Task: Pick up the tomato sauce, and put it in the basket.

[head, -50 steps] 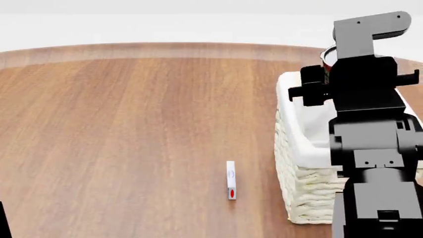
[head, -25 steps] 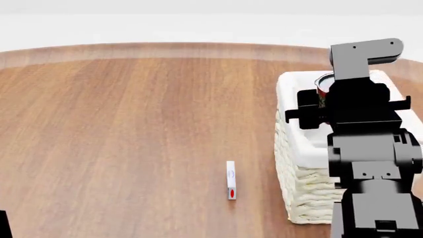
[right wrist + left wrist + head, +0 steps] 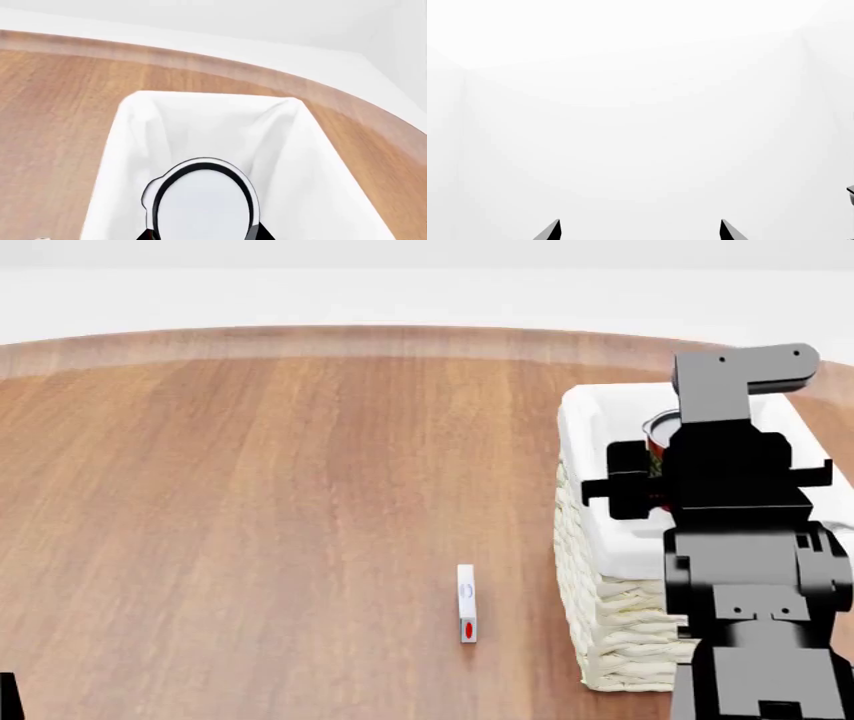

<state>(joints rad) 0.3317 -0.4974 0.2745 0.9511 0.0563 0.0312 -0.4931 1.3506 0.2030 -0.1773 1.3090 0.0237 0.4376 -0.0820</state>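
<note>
**Can held over the basket mouth, release pending**

The right gripper [image 3: 650,462] is clenched on the tomato sauce [image 3: 203,200] — in the right wrist view the can's grey lid with its dark rim sits between the two dark finger roots, and the white-lined opening of the basket [image 3: 133,130] spreads all round it. In the head view only a sliver of red label and lid rim [image 3: 657,435] shows beside the arm, at the level of the basket rim [image 3: 577,440]. The can's long axis looks roughly upright, lid facing the wrist camera, so the drop line runs straight down into the lining. Judged from this, what remains is to open the fingers.

The left gripper [image 3: 639,231] is spread — two tips well apart, nothing between them — and faces blank white, away from the work. A small white-and-red object [image 3: 466,603] lies on the wooden table [image 3: 267,490], apart from the basket.
</note>
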